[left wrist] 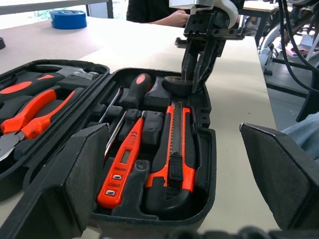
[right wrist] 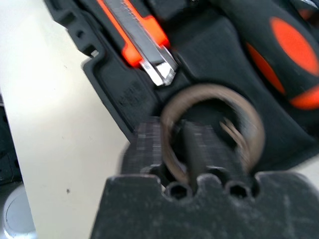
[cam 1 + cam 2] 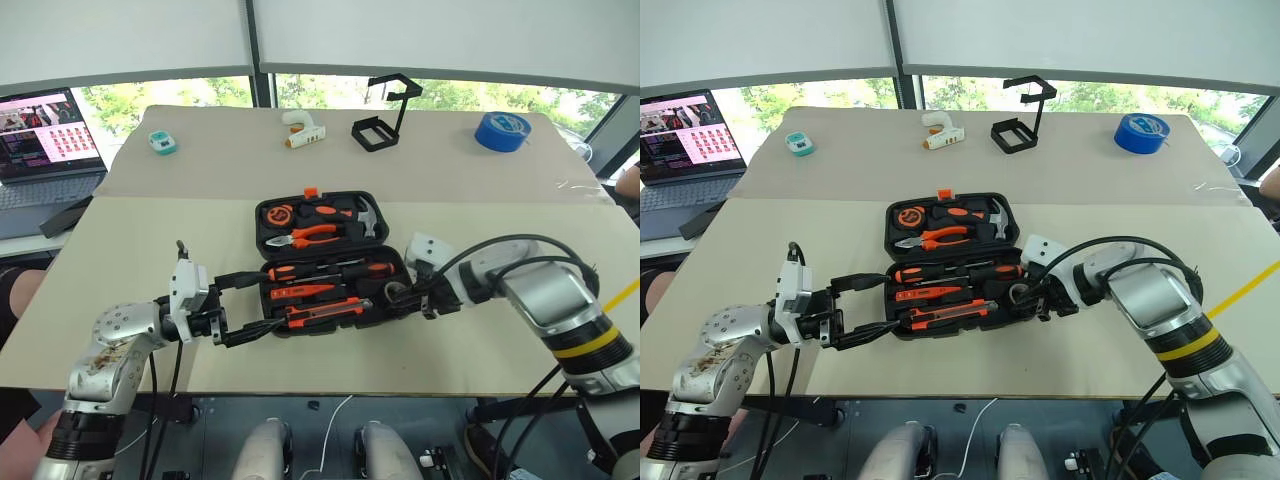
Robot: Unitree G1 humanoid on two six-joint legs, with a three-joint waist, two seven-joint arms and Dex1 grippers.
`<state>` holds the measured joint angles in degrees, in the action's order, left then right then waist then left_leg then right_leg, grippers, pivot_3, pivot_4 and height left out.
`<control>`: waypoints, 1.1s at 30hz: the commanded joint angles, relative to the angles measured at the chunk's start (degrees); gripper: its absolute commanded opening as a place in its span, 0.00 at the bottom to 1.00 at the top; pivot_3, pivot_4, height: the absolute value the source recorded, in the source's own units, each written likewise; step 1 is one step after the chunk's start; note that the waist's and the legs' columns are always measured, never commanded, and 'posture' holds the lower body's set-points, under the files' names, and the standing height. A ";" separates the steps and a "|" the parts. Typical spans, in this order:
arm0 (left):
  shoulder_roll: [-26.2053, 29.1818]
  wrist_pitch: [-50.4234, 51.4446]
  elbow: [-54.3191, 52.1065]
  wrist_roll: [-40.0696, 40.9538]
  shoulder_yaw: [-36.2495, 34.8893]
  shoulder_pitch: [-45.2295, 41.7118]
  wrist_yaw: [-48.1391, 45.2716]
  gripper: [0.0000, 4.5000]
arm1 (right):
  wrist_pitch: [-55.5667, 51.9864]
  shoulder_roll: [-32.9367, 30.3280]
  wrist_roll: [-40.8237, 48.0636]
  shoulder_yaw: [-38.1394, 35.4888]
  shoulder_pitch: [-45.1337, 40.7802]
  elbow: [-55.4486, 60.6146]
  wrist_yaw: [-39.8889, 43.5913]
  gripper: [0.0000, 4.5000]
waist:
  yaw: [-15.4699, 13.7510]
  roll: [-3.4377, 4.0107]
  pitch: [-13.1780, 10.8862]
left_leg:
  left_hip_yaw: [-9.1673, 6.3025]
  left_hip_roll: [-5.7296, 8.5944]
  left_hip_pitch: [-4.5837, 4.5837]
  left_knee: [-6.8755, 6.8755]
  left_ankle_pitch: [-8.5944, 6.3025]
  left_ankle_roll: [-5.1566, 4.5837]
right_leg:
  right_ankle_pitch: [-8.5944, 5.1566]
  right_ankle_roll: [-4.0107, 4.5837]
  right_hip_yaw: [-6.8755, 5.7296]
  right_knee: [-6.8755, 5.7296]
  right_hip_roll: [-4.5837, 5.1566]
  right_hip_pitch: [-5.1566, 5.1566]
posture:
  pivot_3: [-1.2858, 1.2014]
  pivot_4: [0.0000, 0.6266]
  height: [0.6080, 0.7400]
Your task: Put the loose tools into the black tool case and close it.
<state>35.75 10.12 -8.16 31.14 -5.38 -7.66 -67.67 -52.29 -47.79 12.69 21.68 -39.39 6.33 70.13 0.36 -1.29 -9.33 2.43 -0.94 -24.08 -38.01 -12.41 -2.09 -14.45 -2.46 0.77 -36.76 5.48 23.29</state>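
Lying open near the middle of the pale table (image 3: 120, 300), closer to its front edge: the black tool case (image 3: 325, 262), a rounded-rectangular clamshell of textured plastic with a small orange latch (image 3: 310, 192) on the far rim. In the far half, orange-handled pliers (image 3: 308, 236), a hammer with a bright metal head (image 3: 366, 214) and a round orange-and-black tape measure (image 3: 276, 213), each pressed into a moulded slot. In the near half, screwdrivers with black-and-orange grips (image 3: 330, 270), a thin all-orange tester (image 1: 122, 162) with a clear window, and an orange-and-black utility knife (image 1: 174, 159) with a ribbed slider, all lying lengthwise in their recesses. At the case's right end, a small dark tape roll (image 1: 177, 85), ring-shaped and dull, sitting at its round pocket with the right gripper (image 3: 397, 297) directly over it; one black finger passing through the ring's hole in the right wrist view, fingers parted a little, grip on the roll impossible to confirm. At the case's left end, the left gripper (image 3: 240, 305) spread wide, one finger either side of the case's left edge, touching nothing clearly. Along the table's far edge, well apart: a big blue tape roll (image 3: 502, 130), a black wire stand (image 3: 380, 125), a white glue gun (image 3: 302, 130).
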 commanded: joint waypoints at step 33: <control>-7.40 8.50 20.09 -14.96 8.35 -20.35 16.53 0.00 | 64.02 18.06 -11.29 -11.23 -10.80 -55.17 -1.66 0.01 | 0.15 -0.05 -0.03 | 0.08 0.05 -0.10 0.00 0.07 0.12 | 0.05 -0.02 0.00 -0.28 -0.01 0.08 | 0.52 0.24 1.00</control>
<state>29.17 19.56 13.73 15.51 1.24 -26.34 -48.65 13.52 -30.89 -0.81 9.95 -51.23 -53.85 63.98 0.52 -1.34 -9.36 2.49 -0.90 -24.19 -38.00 -12.36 -1.99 -14.40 -2.48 0.76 -37.06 5.47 23.37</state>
